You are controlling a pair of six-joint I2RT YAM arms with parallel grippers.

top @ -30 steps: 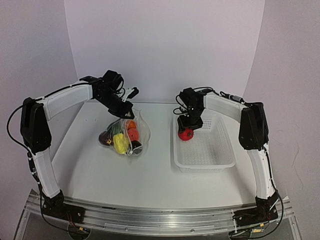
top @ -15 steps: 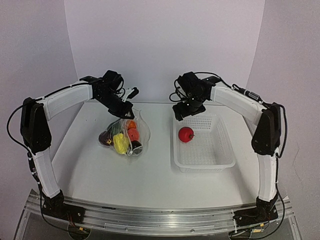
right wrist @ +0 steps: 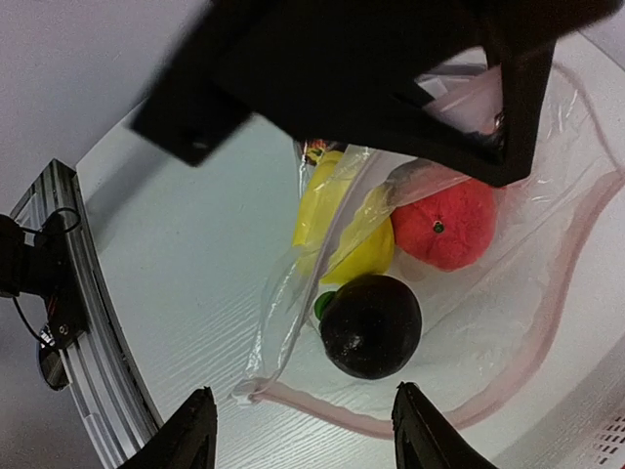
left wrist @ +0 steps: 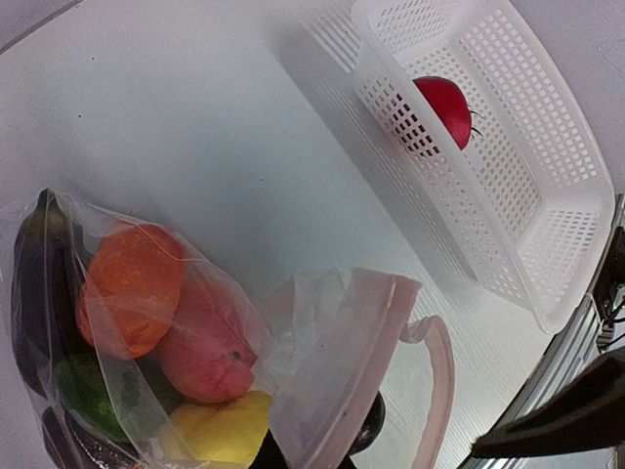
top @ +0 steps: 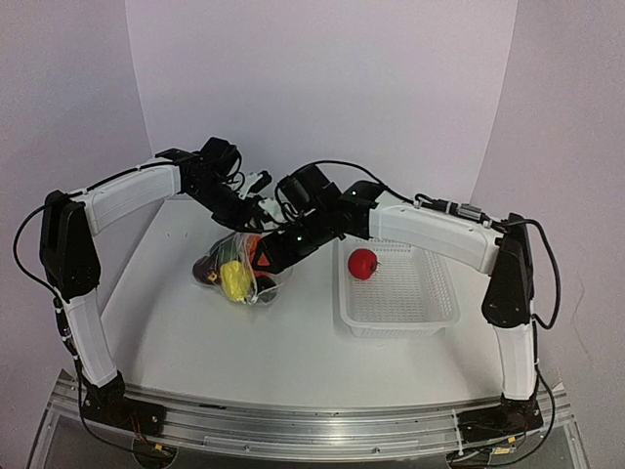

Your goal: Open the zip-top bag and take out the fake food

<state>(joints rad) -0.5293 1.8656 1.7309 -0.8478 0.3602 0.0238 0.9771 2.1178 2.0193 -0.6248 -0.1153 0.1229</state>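
The clear zip-top bag (top: 249,293) lies left of centre, its pink zip strip (right wrist: 547,293) gaping. My left gripper (top: 246,215) is shut on the bag's upper lip (left wrist: 342,332) and holds it up. Fake food shows inside: a yellow piece (right wrist: 342,234), a red-orange piece (right wrist: 444,223), an orange one (left wrist: 132,288), a green one (left wrist: 88,391) and a black round piece (right wrist: 371,325) by the mouth. My right gripper (right wrist: 314,435) hangs open just above the bag mouth (top: 276,256), with the black piece ahead of its fingertips and nothing between them. One red piece (top: 362,262) lies in the basket.
A white mesh basket (top: 430,313) stands to the right of the bag, its rim (left wrist: 576,225) close to the bag mouth. White walls close in the back and sides. The metal rail runs along the table's near edge (top: 312,430).
My right arm swung left from over the basket, where the red piece stays, to the bag mouth. The left gripper and bag have not moved.
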